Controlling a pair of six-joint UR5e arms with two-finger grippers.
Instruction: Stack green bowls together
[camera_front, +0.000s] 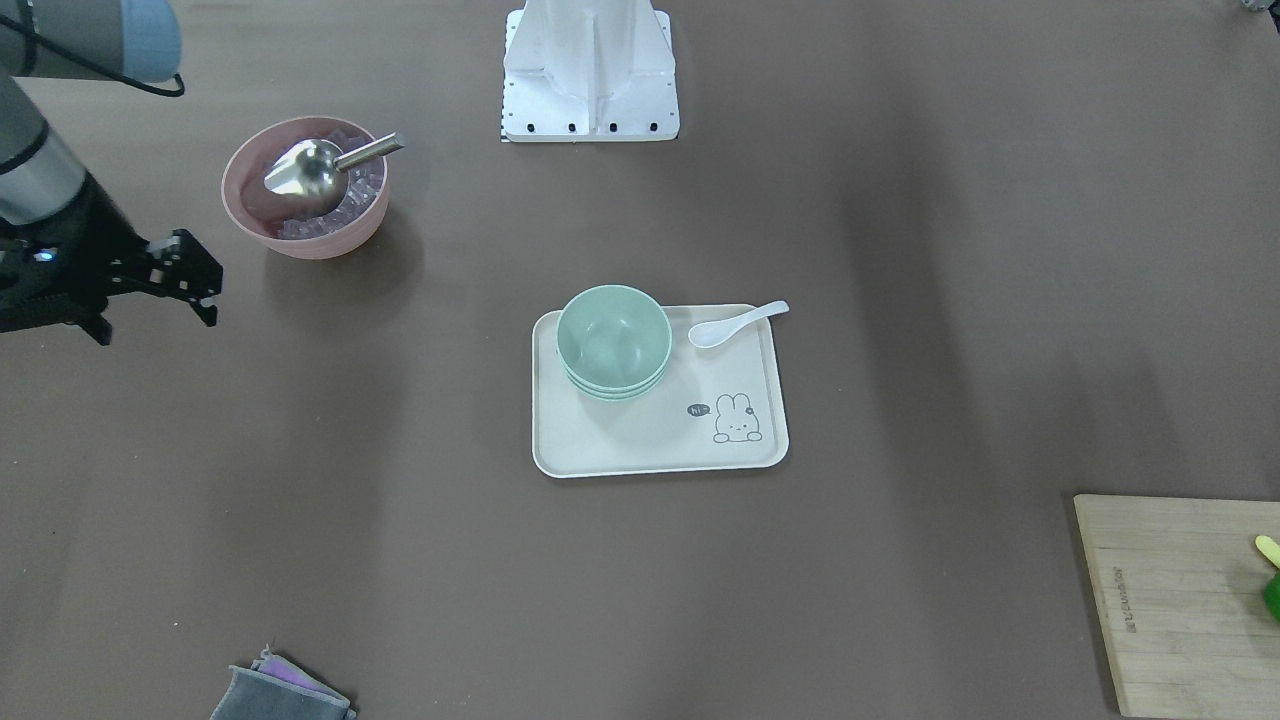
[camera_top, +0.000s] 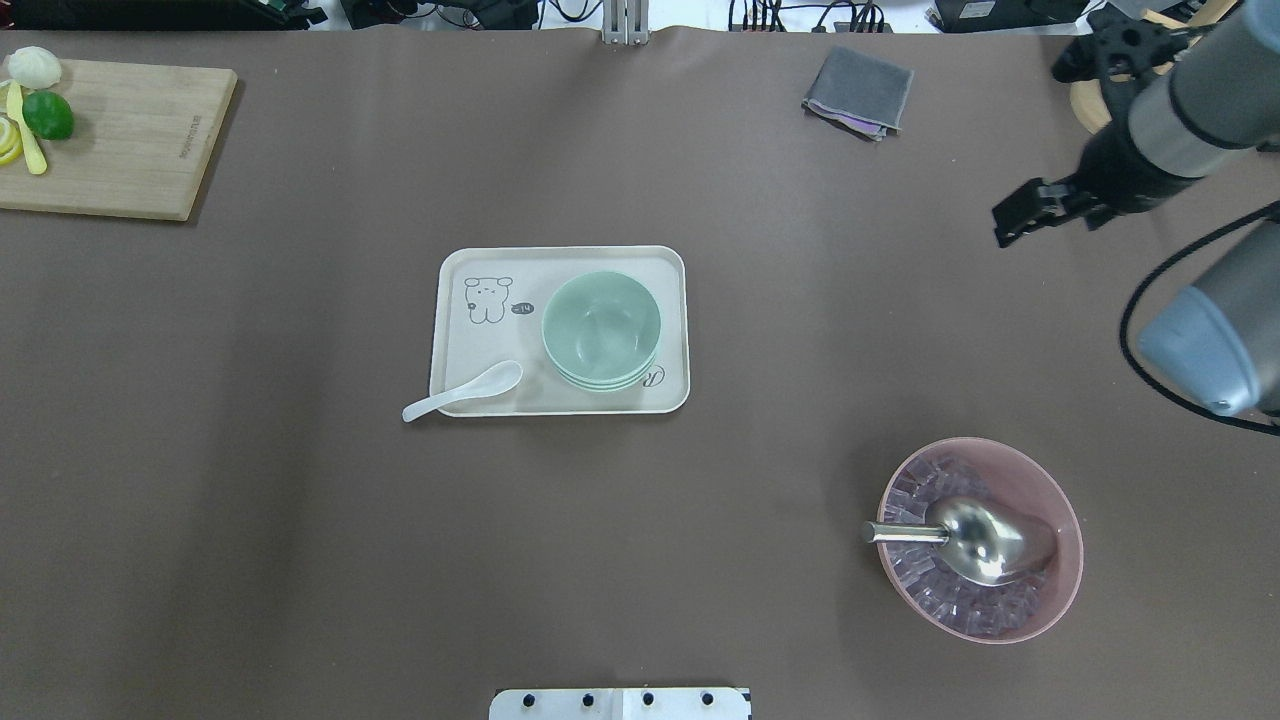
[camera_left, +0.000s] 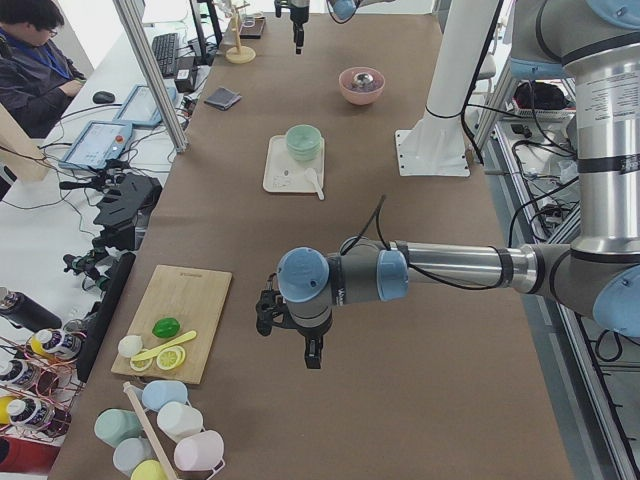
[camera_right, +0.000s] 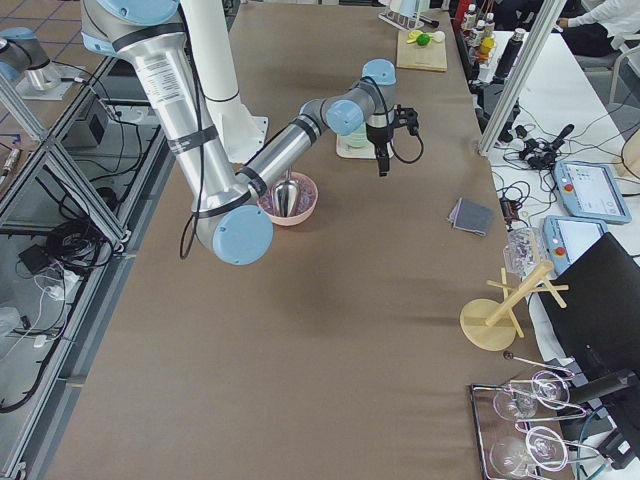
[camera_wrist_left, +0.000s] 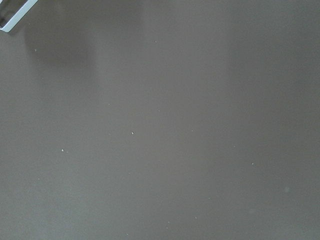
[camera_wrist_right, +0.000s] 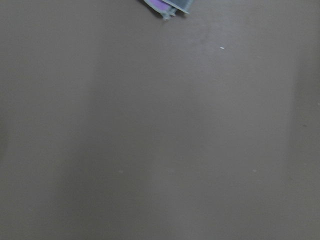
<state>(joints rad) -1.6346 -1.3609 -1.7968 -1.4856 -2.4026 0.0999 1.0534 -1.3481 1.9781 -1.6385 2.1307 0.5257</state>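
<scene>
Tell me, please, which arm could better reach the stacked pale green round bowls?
Probably right: the right gripper shares the overhead view with the pale green bowls; the left gripper is outside it.

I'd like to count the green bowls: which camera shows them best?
The exterior front-facing view: the green bowls sit mid-frame on the tray, with stacked rims visible below the top bowl. Overhead exterior is nearly as good. Side views show them small and distant; wrist cameras miss them.
</scene>
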